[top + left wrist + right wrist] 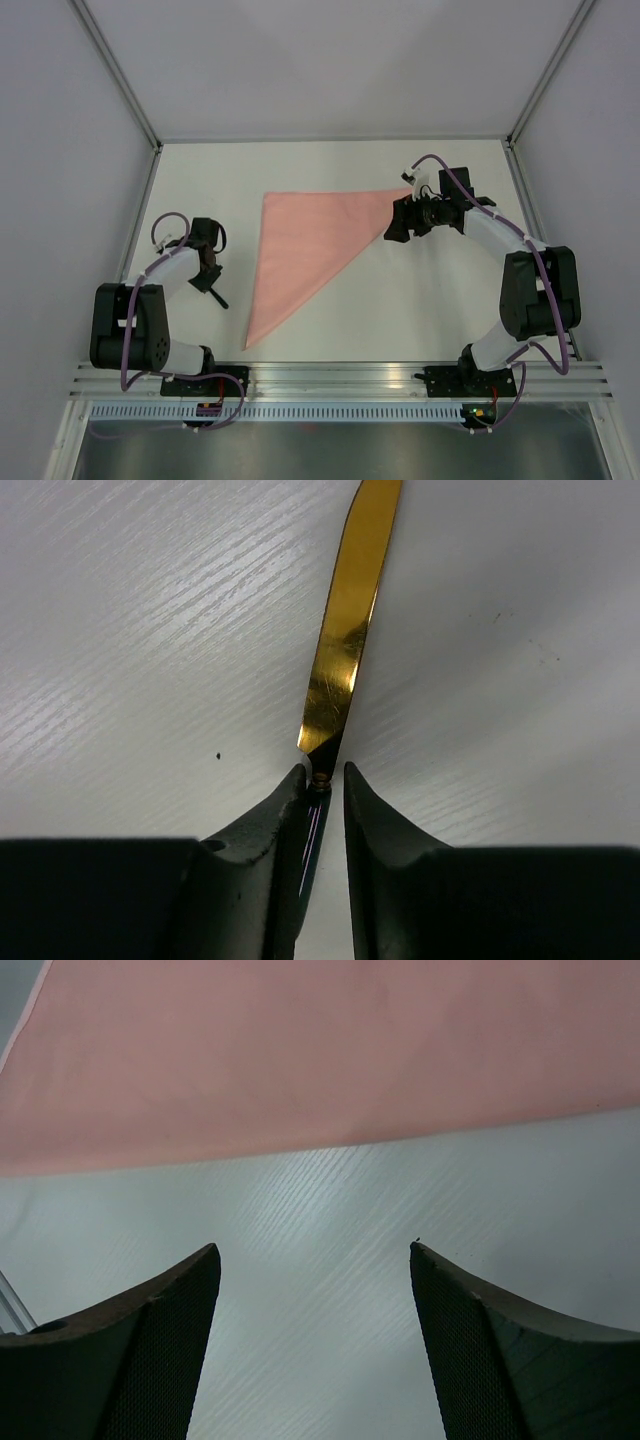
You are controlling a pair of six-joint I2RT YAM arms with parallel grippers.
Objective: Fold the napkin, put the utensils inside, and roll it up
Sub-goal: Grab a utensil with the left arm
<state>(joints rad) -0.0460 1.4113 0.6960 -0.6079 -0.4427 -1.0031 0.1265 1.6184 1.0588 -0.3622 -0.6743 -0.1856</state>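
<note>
Left of the napkin (300, 250), already folded triangular on the counter (420, 310): my left end effector (322, 776) pinching the utensil (345, 640) for loading; my right end effector (315, 1260), off its right corner, spread empty.

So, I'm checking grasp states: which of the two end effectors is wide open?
The right end effector, its fingers spread wide over the table beside the pink napkin. The left end effector has its fingers nearly together around the gold-bladed knife.

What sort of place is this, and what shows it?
Probably a robotics lab test cell: plain white walls on metal framing, left arm and right arm bolted to a rail at the table edge, with napkin and utensil as props.
</note>
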